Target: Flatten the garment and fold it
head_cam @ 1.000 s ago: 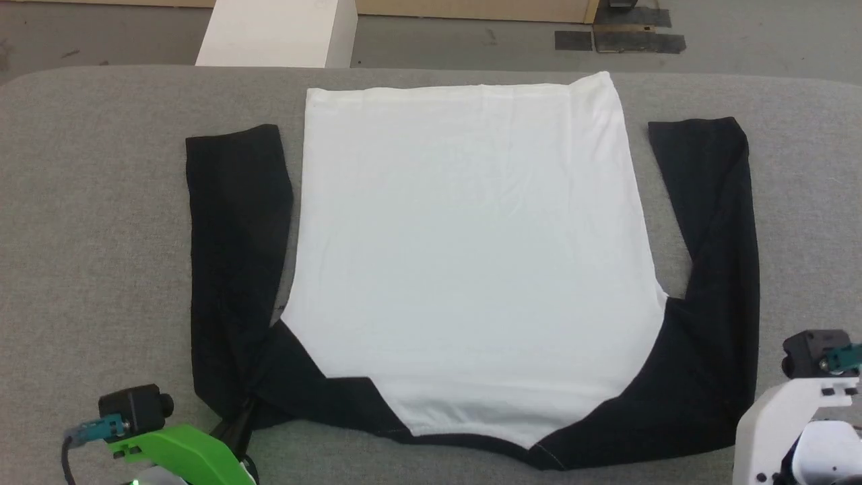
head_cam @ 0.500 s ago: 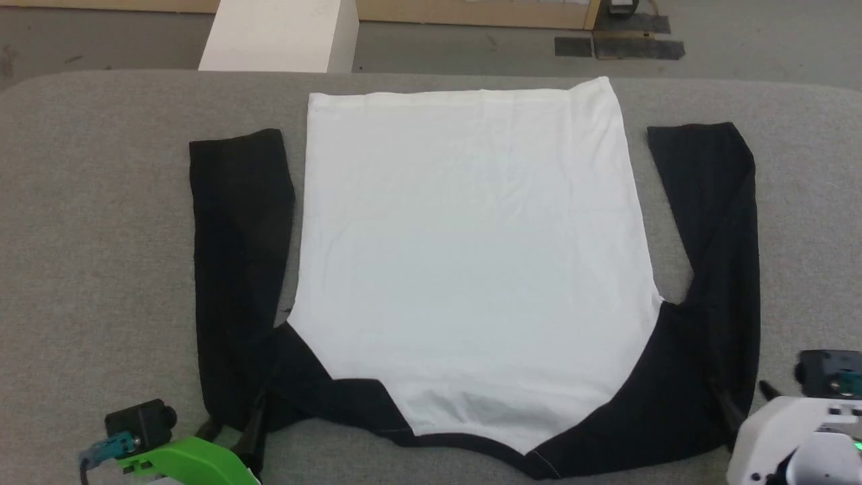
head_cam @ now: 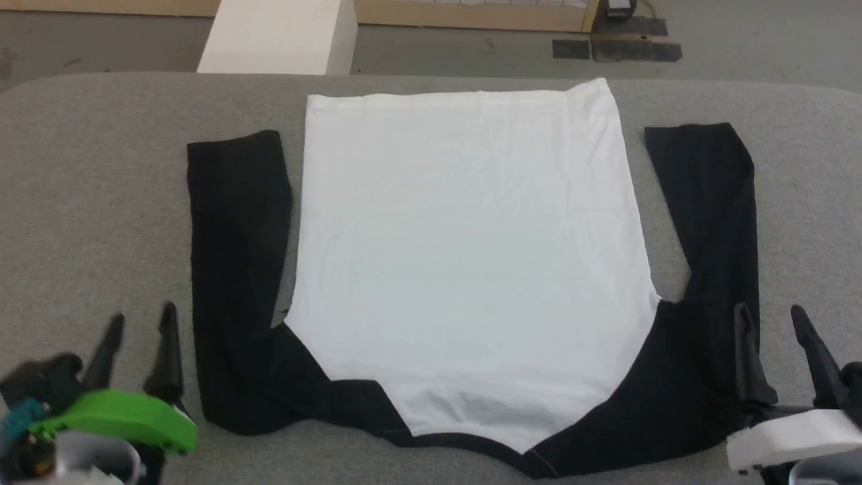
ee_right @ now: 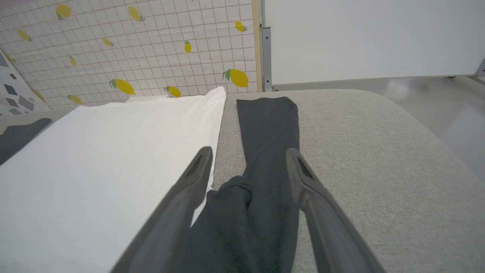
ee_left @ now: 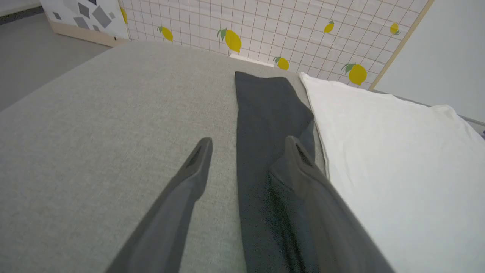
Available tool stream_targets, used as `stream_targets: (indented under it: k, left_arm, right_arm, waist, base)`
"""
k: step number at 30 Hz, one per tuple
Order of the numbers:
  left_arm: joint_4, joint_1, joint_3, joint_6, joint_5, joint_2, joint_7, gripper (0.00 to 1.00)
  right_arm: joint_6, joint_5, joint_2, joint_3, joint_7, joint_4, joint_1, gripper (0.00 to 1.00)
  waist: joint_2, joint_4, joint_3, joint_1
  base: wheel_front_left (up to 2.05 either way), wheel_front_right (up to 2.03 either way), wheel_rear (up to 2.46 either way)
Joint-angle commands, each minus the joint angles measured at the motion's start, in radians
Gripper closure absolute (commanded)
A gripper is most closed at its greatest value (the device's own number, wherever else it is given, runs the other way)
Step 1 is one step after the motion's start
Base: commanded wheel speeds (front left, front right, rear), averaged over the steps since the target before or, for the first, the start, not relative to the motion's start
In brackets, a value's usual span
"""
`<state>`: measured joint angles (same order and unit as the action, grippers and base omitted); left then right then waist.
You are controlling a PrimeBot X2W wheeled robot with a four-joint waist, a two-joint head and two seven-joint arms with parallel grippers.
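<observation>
The garment (head_cam: 465,256) lies flat on the grey table (head_cam: 101,202), white body in the middle, neck trim toward me, a black sleeve on each side. My left gripper (head_cam: 141,320) is open at the lower left, just left of the left sleeve (head_cam: 236,236). From the left wrist camera, its fingers (ee_left: 197,163) straddle that sleeve's outer edge (ee_left: 265,125). At the lower right my right gripper (head_cam: 771,316) is open over the right sleeve (head_cam: 720,222). The right wrist camera has that sleeve (ee_right: 269,151) running between its fingers (ee_right: 299,170), apart from them.
A white block (head_cam: 276,37) stands beyond the table's far edge, with dark mats (head_cam: 616,48) on the floor. A lemon-patterned grid wall (ee_left: 265,30) rises behind the table. Bare grey tabletop lies outside both sleeves.
Both grippers have lifted off the shirt's shoulders and now stand open, fingers pointing away from me. The left one has shifted left, off the sleeve. The garment lies still.
</observation>
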<state>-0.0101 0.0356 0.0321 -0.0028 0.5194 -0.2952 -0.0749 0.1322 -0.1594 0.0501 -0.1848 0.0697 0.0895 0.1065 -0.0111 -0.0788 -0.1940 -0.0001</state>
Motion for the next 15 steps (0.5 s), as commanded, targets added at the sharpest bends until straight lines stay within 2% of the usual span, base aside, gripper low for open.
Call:
stream_targets:
  k: [1,4,9,15]
  left_arm:
    - [-0.014,-0.052,0.008,-0.009,-0.015,-0.028,-0.009,0.0]
    - [-0.06,-0.152,0.006,-0.024,-0.041,-0.085,0.007,0.0]
    - [-0.146,-0.332,-0.005,-0.049,-0.062,-0.166,0.067,0.0]
    - [-0.247,-0.532,0.0,-0.078,0.001,-0.241,0.232,0.0]
  right_arm:
    - [-0.002,-0.001,0.0,0.015,0.033,-0.005,-0.028,0.0]
    - [-0.002,0.007,0.0,0.041,0.084,-0.007,-0.062,0.0]
    - [-0.002,0.013,0.0,0.069,0.11,0.0,-0.12,0.0]
    - [-0.002,-0.002,0.0,0.11,0.117,0.015,-0.192,0.0]
  waist:
    - [0.0111,0.024,-0.035,0.0001]
    - [0.0111,0.041,-0.08,0.0001]
    - [0.0111,0.076,-0.17,0.0001]
    - [0.0111,0.141,-0.295,0.0001]
  base:
    - [0.0,0.0,0.0]
    - [0.0,0.0,0.0]
    - [0.0,0.0,0.0]
    - [0.0,0.0,0.0]
